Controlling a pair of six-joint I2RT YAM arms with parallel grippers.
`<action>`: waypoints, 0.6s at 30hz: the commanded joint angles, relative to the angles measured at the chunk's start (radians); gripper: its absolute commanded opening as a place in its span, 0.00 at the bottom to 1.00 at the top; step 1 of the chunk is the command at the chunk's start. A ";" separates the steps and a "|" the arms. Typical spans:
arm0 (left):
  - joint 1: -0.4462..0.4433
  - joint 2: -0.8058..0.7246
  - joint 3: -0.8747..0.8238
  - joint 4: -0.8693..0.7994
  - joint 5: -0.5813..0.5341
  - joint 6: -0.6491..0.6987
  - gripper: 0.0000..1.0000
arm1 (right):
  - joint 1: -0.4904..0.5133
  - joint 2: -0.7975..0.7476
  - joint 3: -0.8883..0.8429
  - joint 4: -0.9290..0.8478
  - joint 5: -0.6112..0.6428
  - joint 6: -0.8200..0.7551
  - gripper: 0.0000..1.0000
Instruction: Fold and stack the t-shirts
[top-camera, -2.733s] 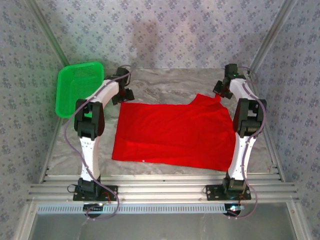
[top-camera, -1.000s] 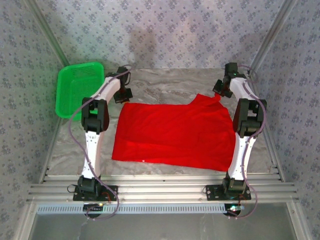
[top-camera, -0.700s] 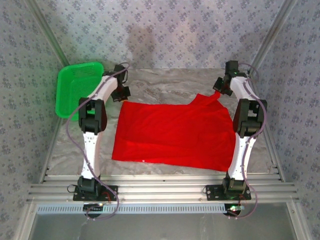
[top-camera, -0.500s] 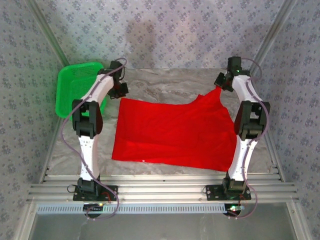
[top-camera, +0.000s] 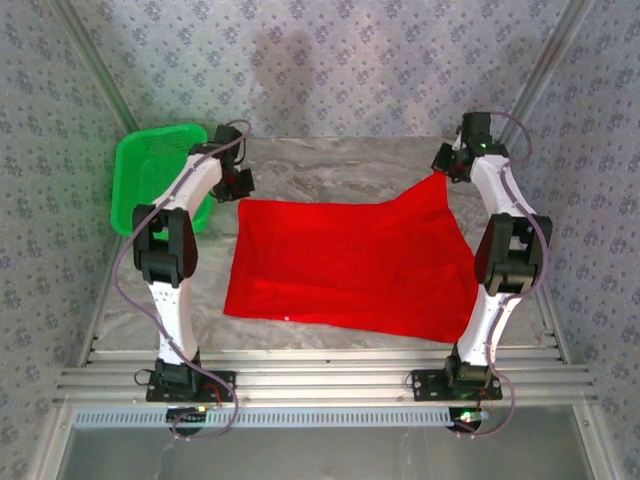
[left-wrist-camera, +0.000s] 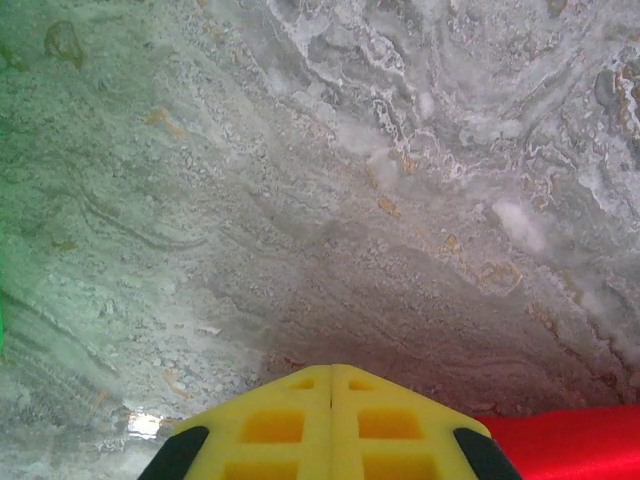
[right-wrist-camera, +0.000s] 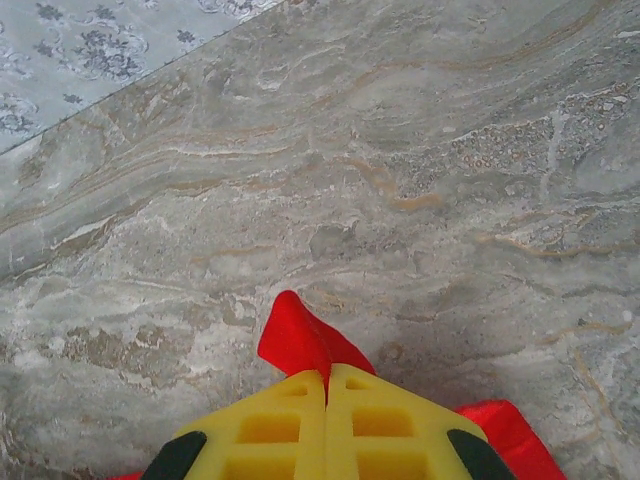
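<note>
The red t-shirt (top-camera: 350, 260) lies spread across the marble table (top-camera: 340, 160), plain side up. My right gripper (top-camera: 447, 168) is at its far right corner, shut on a tuft of red cloth (right-wrist-camera: 295, 335) that sticks out past the yellow fingertips (right-wrist-camera: 327, 372), and that corner is raised. My left gripper (top-camera: 240, 188) is at the far left corner with its jaws shut. In the left wrist view no cloth shows between the tips (left-wrist-camera: 332, 368), and red cloth (left-wrist-camera: 570, 445) starts at their right side. The far edge runs level from the left gripper, then bends up to the right one.
A green mesh basket (top-camera: 150, 180) leans at the far left, right behind the left arm. Patterned walls close the back and both sides. Bare marble (right-wrist-camera: 420, 150) lies beyond the shirt's far edge. The metal rail (top-camera: 320, 380) carries both arm bases.
Both arms have stretched away from the bases. The right gripper pulled its corner back and up, the left corner slid a little left, and the far edge lost its kink but still bends up towards the right corner.
</note>
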 joint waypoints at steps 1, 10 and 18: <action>0.008 -0.086 -0.036 0.021 0.009 0.016 0.00 | 0.003 -0.093 -0.050 0.002 -0.007 -0.042 0.00; 0.034 -0.175 -0.163 0.052 0.007 0.020 0.00 | 0.015 -0.295 -0.275 0.009 0.036 -0.050 0.00; 0.037 -0.234 -0.244 0.073 0.038 0.023 0.00 | 0.011 -0.443 -0.438 -0.002 0.045 -0.038 0.00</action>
